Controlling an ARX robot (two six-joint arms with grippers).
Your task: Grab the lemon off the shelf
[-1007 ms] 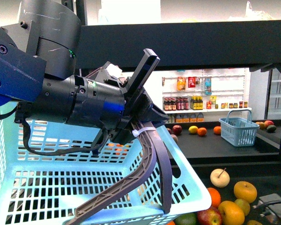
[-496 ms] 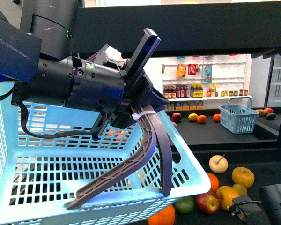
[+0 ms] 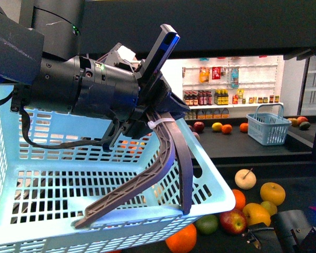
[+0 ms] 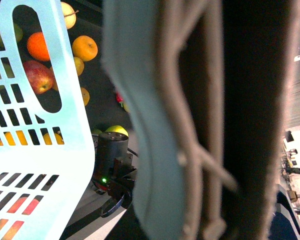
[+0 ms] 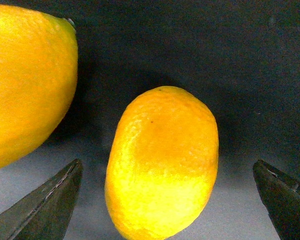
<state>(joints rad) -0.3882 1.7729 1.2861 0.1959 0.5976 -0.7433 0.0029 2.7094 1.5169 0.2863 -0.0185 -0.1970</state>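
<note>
The lemon [image 5: 162, 162], a yellow oval fruit, lies on the shelf's dark tray [image 5: 250, 60], between the two fingertips [image 5: 45, 210] of my open right gripper [image 5: 165, 207]; neither touches it. In the front view my right gripper [image 3: 289, 237] is low at the bottom right over the black shelf tray [image 3: 305, 182], and I cannot pick out the lemon there. My left gripper [image 3: 152, 124] is shut on the brown basket handle [image 3: 166, 153] and holds the light-blue basket [image 3: 95, 184] up. The handle [image 4: 205, 125] fills the left wrist view.
A larger yellow-orange fruit [image 5: 25, 85] lies close beside the lemon. The tray also holds a pale apple [image 3: 245, 179], an orange [image 3: 181, 240], a red apple [image 3: 233, 221] and yellow-orange fruits [image 3: 272, 193]. A small blue basket [image 3: 268, 129] stands on a far tray.
The fruits on the tray have risen in the front view, more of them showing below the basket. My right gripper has shifted left at the bottom right. My left gripper keeps the handle.
</note>
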